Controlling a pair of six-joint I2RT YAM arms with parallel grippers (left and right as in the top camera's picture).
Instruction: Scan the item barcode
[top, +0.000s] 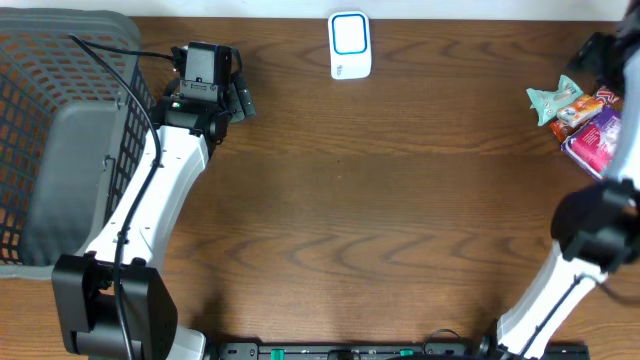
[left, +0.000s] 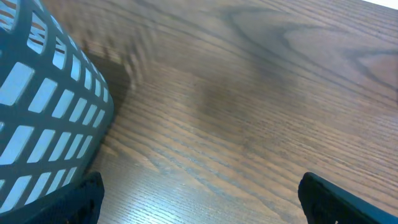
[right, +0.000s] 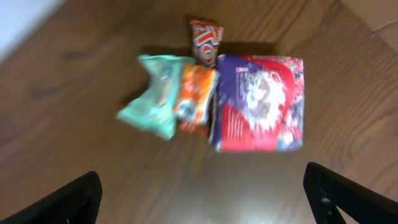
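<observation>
The white scanner with a blue frame (top: 349, 45) lies at the far middle of the table. A small heap of items lies at the far right: a mint-green packet (top: 553, 97) (right: 158, 93), an orange packet (top: 578, 115) (right: 196, 96) and a purple-and-red bag (top: 595, 135) (right: 260, 102). A small orange-and-white packet (right: 205, 38) lies just beyond them. My right gripper (top: 597, 55) (right: 202, 199) hangs open above the heap and holds nothing. My left gripper (top: 207, 60) (left: 199, 205) is open over bare wood beside the basket, far from the items.
A large grey plastic basket (top: 60, 150) (left: 43, 106) fills the left end of the table, close to my left gripper's left finger. Brown wood (top: 380, 200) spans the stretch between the two arms. The table's far edge runs just behind the scanner.
</observation>
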